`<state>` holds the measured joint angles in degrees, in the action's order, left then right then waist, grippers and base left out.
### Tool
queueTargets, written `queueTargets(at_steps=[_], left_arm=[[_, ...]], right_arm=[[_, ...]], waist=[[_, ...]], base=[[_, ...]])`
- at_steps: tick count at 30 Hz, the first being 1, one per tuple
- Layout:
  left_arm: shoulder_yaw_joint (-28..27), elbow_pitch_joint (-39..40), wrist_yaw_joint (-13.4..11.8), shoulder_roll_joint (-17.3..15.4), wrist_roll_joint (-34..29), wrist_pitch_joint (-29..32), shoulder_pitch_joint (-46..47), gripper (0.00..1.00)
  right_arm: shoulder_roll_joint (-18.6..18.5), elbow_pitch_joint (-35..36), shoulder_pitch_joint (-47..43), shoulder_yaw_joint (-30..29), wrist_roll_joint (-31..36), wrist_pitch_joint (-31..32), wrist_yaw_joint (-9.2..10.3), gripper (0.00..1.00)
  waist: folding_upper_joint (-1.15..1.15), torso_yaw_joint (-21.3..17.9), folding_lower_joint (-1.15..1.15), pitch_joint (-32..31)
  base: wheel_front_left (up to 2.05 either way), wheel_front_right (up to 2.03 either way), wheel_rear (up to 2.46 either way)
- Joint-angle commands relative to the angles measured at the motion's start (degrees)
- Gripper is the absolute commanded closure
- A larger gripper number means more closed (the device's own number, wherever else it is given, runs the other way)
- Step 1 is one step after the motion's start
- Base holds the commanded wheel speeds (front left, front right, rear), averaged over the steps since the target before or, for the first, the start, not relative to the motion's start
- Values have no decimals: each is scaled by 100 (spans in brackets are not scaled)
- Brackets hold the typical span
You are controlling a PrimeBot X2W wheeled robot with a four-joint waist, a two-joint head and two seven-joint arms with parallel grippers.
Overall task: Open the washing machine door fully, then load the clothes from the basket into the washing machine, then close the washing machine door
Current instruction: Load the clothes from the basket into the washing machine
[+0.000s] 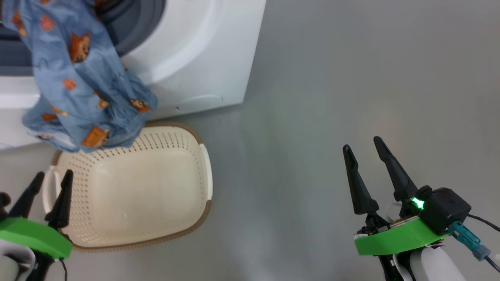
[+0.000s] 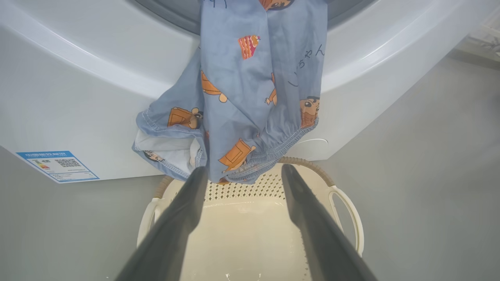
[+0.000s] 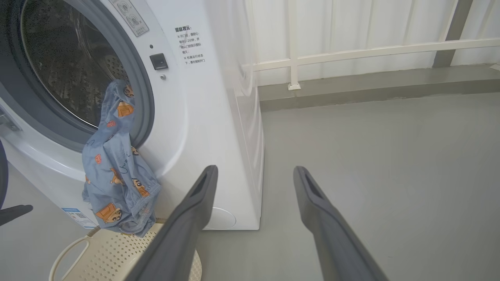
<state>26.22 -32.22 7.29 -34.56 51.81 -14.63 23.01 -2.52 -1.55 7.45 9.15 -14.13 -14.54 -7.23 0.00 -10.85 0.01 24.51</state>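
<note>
Nearest the robot, the left gripper (image 1: 54, 173) hovers over the near left end of the basket (image 1: 156, 195), its two dark fingers spread apart and holding nothing. The right gripper (image 1: 361, 143) hangs well off to the right above bare grey floor (image 1: 312, 97), fingers likewise apart and empty. It seems parked there to stay out of the left arm's way.

The basket sits on the floor just in front of the washing machine (image 1: 203, 50), close enough that a short lift carries laundry from one to the other. Its cream bottom looks bare.

Beyond it, the clothes (image 1: 86, 86) are only half loaded. The blue printed fabric is caught over the lower lip of the opening and drapes down the white front panel, with its gathered hem dangling over the far rim of the basket. A white patch shows inside one fold, but whether it is a separate piece cannot be told.

Farther in, the grey gasket (image 3: 142, 97) and the steel drum (image 3: 74, 62) stand uncovered, so the washing machine door is judged open. The hanging cloth would likely jam the door, so it probably needs pushing inside first. The left gripper, aimed at that hem, looks best placed for the job.
</note>
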Motion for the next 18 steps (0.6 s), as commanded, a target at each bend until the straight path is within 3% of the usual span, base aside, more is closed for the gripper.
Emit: queueTargets(at_steps=[1,18], left_arm=[[-70,-7,19,-364,110,-34,274,0],[827,-130,20,-1133,1002,-36,1554,0]], right_arm=[[-36,211,-67,150,-31,-46,-25,0],[-36,681,74,348,-31,-46,-25,0]], waist=[[0,-125,-1,438],[0,-271,-1,1561]], base=[[0,0,0],[0,0,0]])
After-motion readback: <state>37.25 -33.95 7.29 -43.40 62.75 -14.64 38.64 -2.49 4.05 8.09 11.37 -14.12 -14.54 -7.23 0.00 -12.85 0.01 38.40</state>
